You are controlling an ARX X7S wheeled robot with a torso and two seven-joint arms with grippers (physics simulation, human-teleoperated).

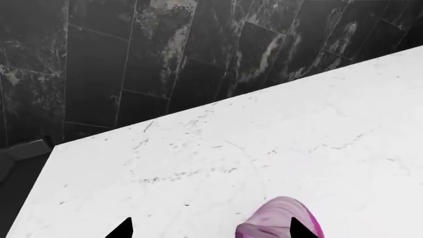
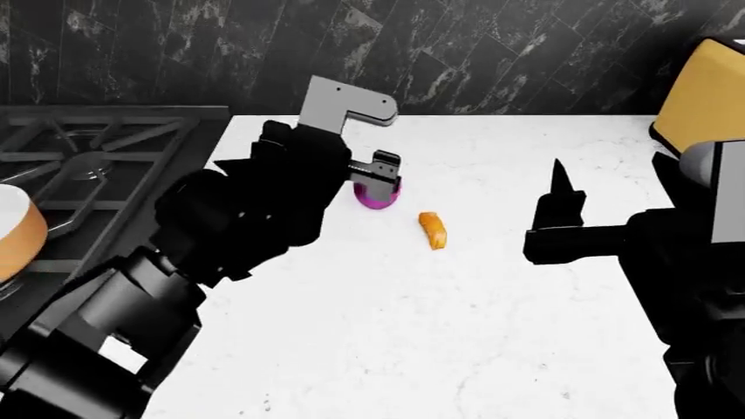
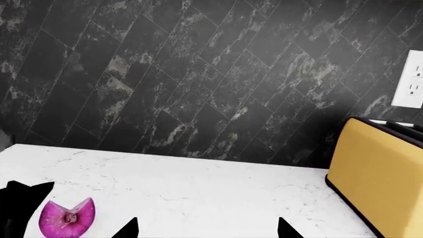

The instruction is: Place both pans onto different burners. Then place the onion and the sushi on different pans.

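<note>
Left wrist view. Item: small purple-magenta onion piece (image 1: 281, 218), pale veined flesh, lying on the white marble tabletop (image 1: 264, 148). My left gripper (image 1: 208, 229) is spread wide, one fingertip overlapping the onion's edge, the other well off to the side; nothing gripped. Handling, as I judge: light, firm, waxy-slick and rounded, so best pinched across its widest middle, low down.

Head view. Onion (image 2: 379, 197) partly hidden behind my left gripper (image 2: 379, 172). Tiny oblong orange sushi piece (image 2: 434, 230) lies near it, apart, untouched; probably soft, wants a gentle hold along its long sides. Orange saucepan with white interior (image 2: 14, 237) sits on the black cast-iron stove grate (image 2: 105, 148), only partly in frame; what I see of it holds nothing. The black pan is out of view. Right gripper (image 2: 561, 205): cannot tell its spread here.

Right wrist view. My right gripper (image 3: 206, 229) stands apart, unloaded. Onion (image 3: 67, 217) shows its cut face. Yellow-orange boxy appliance (image 3: 377, 183) stands by the wall.
</note>
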